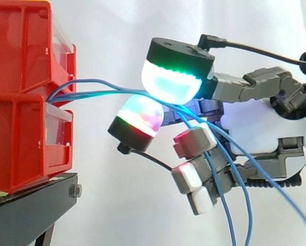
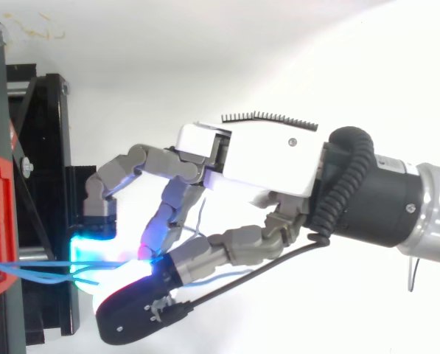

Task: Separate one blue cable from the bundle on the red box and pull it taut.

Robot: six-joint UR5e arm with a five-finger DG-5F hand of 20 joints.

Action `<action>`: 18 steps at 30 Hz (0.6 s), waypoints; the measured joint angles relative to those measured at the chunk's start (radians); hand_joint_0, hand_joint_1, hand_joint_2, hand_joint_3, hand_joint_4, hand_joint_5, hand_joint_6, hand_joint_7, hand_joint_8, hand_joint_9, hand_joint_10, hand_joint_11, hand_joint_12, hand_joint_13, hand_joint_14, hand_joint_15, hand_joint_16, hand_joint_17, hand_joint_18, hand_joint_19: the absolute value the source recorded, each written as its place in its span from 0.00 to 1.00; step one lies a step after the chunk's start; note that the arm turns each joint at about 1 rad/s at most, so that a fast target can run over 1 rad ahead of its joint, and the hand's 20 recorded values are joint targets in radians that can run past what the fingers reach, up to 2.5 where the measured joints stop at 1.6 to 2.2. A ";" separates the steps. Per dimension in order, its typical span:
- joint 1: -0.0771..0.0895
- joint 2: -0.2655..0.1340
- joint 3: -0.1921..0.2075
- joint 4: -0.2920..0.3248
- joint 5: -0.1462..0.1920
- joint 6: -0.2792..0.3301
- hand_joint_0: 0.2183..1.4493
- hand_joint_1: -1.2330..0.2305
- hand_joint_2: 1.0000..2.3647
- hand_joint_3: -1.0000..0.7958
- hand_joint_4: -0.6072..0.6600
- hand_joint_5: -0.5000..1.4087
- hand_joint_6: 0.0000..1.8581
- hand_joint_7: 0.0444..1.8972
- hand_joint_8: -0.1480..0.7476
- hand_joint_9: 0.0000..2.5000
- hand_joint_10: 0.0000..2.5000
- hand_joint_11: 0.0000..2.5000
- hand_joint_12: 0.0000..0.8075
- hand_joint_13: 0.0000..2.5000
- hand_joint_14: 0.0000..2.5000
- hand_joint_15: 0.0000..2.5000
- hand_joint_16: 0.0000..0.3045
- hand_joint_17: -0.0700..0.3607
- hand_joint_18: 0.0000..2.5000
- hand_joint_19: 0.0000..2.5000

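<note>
Blue cable (image 1: 91, 80) pinched between the hand's (image 2: 264, 158) fingers (image 1: 170, 77).

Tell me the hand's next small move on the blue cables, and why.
Probably a short pull back, away from the red bins. The hand has its pads pinched on the blue cables, but the strands arc loosely out of the bins and droop past the hand, so none is taut. Several seem to run through the pinch together, so go slowly.
</note>
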 measured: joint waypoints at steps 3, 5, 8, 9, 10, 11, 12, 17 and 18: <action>-0.001 0.008 0.000 -0.035 -0.001 -0.001 0.24 0.38 0.00 0.28 0.54 0.19 0.50 0.50 0.57 0.53 0.00 0.39 0.51 0.44 0.01 0.26 0.15 0.40 0.41 0.21; -0.002 0.010 0.000 -0.050 -0.002 -0.001 0.23 0.42 0.00 0.28 0.54 0.19 0.50 0.50 0.57 0.52 0.00 0.39 0.52 0.44 0.01 0.26 0.15 0.41 0.41 0.20; -0.003 0.011 0.000 -0.061 -0.006 -0.001 0.22 0.47 0.00 0.28 0.54 0.19 0.49 0.50 0.58 0.52 0.00 0.39 0.53 0.44 0.01 0.25 0.16 0.41 0.41 0.21; -0.003 0.011 0.000 -0.063 -0.007 -0.001 0.23 0.48 0.00 0.28 0.54 0.19 0.50 0.50 0.57 0.52 0.00 0.39 0.52 0.44 0.01 0.26 0.16 0.41 0.41 0.21; -0.003 0.011 0.000 -0.063 -0.007 -0.001 0.23 0.49 0.00 0.28 0.54 0.19 0.49 0.50 0.57 0.52 0.00 0.39 0.52 0.44 0.01 0.26 0.16 0.41 0.40 0.21; -0.003 0.011 0.000 -0.064 -0.008 -0.001 0.24 0.49 0.00 0.28 0.54 0.19 0.49 0.50 0.57 0.52 0.00 0.39 0.52 0.44 0.01 0.26 0.15 0.41 0.40 0.21; -0.003 0.011 0.000 -0.065 -0.008 -0.001 0.25 0.48 0.00 0.28 0.54 0.19 0.49 0.50 0.58 0.52 0.00 0.39 0.53 0.44 0.01 0.26 0.16 0.41 0.40 0.21; -0.003 0.011 0.000 -0.066 -0.008 -0.001 0.30 0.37 0.00 0.34 0.54 0.19 0.49 0.50 0.57 0.52 0.00 0.39 0.52 0.44 0.01 0.26 0.15 0.41 0.40 0.21; -0.003 0.011 0.000 -0.066 -0.008 -0.001 0.31 0.34 0.01 0.36 0.54 0.19 0.49 0.51 0.58 0.52 0.00 0.39 0.52 0.44 0.01 0.26 0.15 0.41 0.40 0.21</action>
